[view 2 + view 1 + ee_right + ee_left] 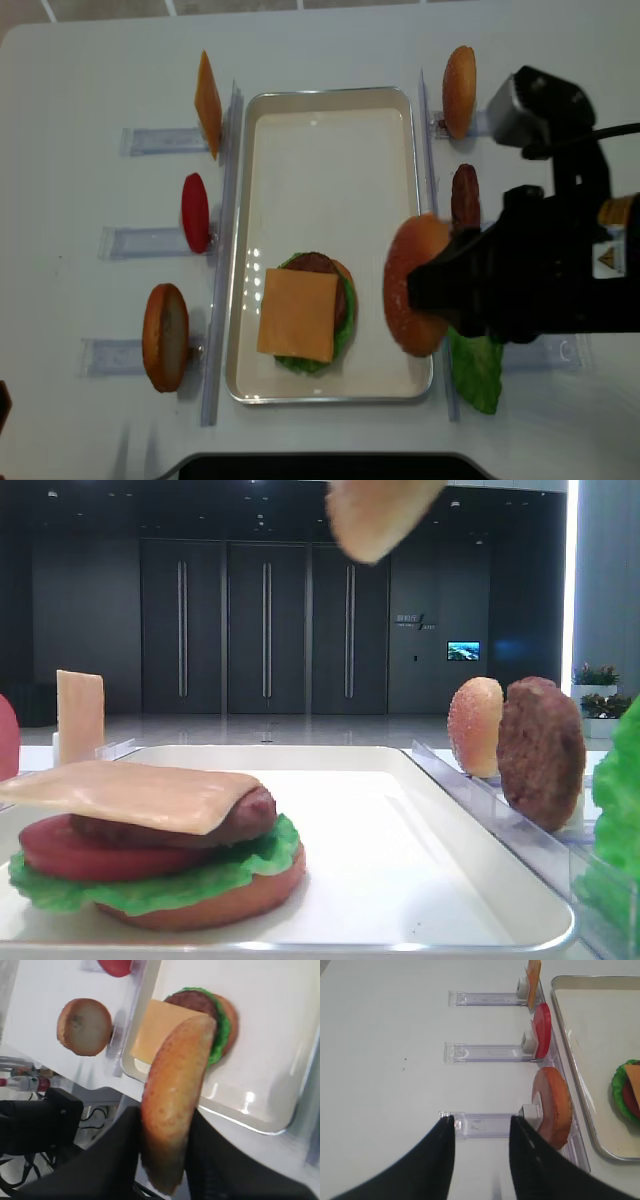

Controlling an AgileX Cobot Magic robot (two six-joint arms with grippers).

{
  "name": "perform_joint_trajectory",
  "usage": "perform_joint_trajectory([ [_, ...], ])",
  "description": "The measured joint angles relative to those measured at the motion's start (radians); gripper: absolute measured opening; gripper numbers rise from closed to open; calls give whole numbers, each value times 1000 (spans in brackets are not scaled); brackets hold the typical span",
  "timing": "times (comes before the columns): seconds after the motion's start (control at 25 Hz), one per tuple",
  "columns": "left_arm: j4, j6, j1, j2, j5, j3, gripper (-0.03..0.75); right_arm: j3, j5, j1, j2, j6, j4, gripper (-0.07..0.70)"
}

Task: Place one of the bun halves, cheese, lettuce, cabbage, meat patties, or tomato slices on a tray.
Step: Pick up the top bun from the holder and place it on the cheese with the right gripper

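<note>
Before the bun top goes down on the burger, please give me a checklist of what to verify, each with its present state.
1. Right pincer is shut on the bun top: ok.
2. Bun top is directly over the stack: not ok; it hangs above the tray's right rim.
3. Cheese on top of the stack is bare: ok.
4. Bun top is level: not ok; it is held on edge.
5. Left pincer is away from the tray: ok.

White table (pixel 80 60) w/ white tray (pixel 330 130) at centre, clear holder racks (pixel 150 140) along both sides w/ food pieces propped upright in them, lettuce (pixel 478 370) at tray's right near corner.
</note>
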Motion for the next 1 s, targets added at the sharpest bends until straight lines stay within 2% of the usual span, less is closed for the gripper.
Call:
perform_joint_trajectory([
  [0.16,0,0,0,0,0,0,282,30,-110,0,115,-293,288,198],
  [0.24,0,0,0,0,0,0,282,30,-133,-5,169,-493,470,198],
  [0.4,0,0,0,0,0,0,282,31,-137,-35,257,-845,826,198],
  [0.52,0,0,0,0,0,0,282,31,-77,-80,319,-1044,989,198],
  [0.76,0,0,0,0,0,0,282,95,60,-177,403,-1336,1263,198],
  [0.88,0,0,0,0,0,0,282,129,120,-223,431,-1414,1326,196],
  [1.0,0,0,0,0,0,0,282,139,136,-238,448,-1450,1343,196],
])
